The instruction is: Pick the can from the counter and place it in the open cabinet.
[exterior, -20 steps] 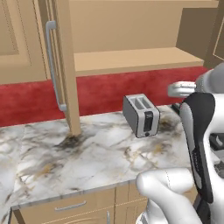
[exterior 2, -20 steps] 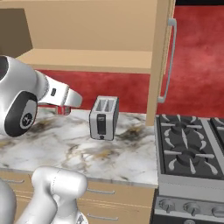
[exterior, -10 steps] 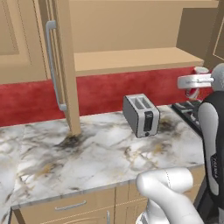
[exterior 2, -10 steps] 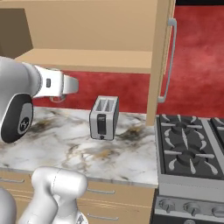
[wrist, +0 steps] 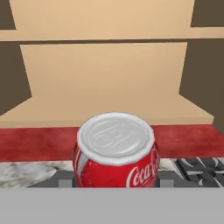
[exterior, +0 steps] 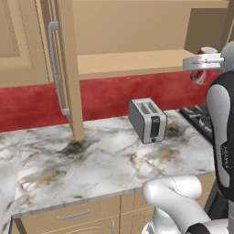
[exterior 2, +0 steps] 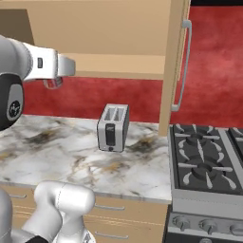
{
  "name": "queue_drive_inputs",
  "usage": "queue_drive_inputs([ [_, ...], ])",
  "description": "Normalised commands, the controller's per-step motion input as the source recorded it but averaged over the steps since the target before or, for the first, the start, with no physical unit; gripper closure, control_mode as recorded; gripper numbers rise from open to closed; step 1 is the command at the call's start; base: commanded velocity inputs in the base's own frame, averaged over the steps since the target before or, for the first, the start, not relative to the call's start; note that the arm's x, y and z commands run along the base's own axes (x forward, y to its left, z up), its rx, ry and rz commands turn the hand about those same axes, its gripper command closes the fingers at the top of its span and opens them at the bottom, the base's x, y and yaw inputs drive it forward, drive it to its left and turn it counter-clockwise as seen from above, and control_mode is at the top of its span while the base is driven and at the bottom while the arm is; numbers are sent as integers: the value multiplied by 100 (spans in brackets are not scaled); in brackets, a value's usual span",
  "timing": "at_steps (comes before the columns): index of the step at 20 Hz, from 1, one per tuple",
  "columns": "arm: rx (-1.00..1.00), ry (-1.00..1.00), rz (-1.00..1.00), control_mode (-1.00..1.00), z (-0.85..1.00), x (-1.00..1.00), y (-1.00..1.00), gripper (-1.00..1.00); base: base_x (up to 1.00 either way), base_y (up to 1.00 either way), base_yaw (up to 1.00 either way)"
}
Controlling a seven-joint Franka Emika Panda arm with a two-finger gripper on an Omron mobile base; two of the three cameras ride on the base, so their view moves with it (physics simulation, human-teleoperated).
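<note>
So there's 1 can (wrist: 115,151), red with a silvery-white top, and it's up in the air, clamped in the gripper (exterior: 201,68). The jaws are closed on it, no question. In the hand view its lid faces the camera and the red side with white script sits right at the bottom. From the left base view you can see the can (exterior: 199,73) poking out under the white hand, tilted a bit, held at about the height of the shelf edge of the open cabinet (exterior: 137,61). It's in front of the cabinet, not inside it. From the right base view the gripper (exterior 2: 53,82) sticks out to the right of the white forearm, and I can only make out a small bit of red there.

The open cabinet (wrist: 109,83) has 1 tan shelf floor facing the hand, with a plain tan back wall. I count 2 open doors overall, each with 1 long vertical silver bar handle (exterior: 57,68), the other handle (exterior 2: 182,66) showing on the right base side.

Down below, the counter (exterior: 91,160) is white-grey marble with brown veins, on a tan base with several drawer pulls showing. 1 silver toaster (exterior: 147,119) with 2 slots stands on it, well below the can. Next to the counter is 1 stove (exterior 2: 209,156) with dark grates. Red backsplash (exterior: 119,96) runs behind it all.
</note>
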Motion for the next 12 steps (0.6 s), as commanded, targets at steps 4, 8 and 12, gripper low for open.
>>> queue_drive_inputs([
  [4, 0, -3, 0, -100, 3, 45, 16, 100, 0, 0, 0],
  [8, 0, 0, 0, -100, 0, 66, 9, 100, 0, 0, 0],
  [12, 0, -1, 0, -100, 0, 57, 8, 100, 0, 0, 0],
])
